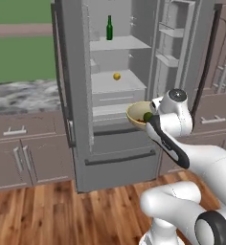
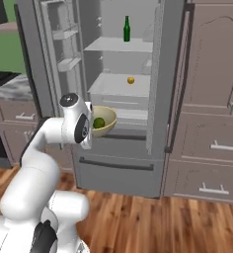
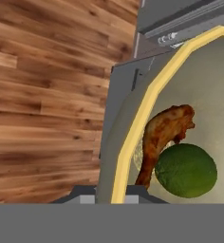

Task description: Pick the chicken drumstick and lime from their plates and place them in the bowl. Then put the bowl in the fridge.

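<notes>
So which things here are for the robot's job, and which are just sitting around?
For the job:
- bowl, held by the gripper
- lime in the bowl
- chicken drumstick in the bowl, beside the lime
- fridge, doors open

Just sitting around:
- green bottle on the top fridge shelf
- small yellow fruit on the shelf below

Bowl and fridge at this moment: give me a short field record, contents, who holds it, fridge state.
bowl: held up at its rim by the gripper, in front of the open fridge
bowl contents: drumstick and lime, touching
fridge doors: open
fridge shelves: green bottle on top shelf, small yellow fruit lower down
bowl in fridge: not yet
</notes>
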Available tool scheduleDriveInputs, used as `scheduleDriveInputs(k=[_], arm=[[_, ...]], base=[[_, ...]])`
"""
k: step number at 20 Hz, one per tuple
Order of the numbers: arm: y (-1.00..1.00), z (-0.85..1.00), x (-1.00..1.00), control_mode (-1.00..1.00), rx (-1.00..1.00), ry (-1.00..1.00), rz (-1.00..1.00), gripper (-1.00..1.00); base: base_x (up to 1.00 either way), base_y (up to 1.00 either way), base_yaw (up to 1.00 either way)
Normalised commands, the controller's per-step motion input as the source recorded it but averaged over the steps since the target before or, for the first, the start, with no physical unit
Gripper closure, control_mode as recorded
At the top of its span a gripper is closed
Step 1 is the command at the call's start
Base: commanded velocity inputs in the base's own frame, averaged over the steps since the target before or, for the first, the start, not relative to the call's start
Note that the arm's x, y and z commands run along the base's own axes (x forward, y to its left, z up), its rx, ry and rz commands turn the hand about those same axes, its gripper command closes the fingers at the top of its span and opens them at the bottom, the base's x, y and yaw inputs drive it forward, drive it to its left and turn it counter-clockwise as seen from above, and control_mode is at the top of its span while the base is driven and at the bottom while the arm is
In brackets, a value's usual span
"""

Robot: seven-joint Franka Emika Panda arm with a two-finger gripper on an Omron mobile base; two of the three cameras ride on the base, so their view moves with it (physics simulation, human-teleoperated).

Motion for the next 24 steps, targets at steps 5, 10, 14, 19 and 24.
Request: scheduleDriveInputs(k=[5, 10, 14, 19, 24], arm=[[0.0, 0.0, 0.0, 1.0, 0.0, 0.0, 0.0, 1.0], [0.0, 0.0, 0.0, 1.0, 0.0, 0.0, 0.0, 1.0], [0.0, 0.0, 0.0, 1.0, 0.0, 0.0, 0.0, 1.0], [0.0, 0.0, 0.0, 1.0, 0.0, 0.0, 0.0, 1.0], [0.0, 0.0, 0.0, 1.0, 0.0, 0.0, 0.0, 1.0]], base=[[0.63, -0.05, 0.0], [0.56, -0.19, 0.0], [0.59, -0.16, 0.0], [0.56, -0.31, 0.05], [0.48, -0.36, 0.06]])
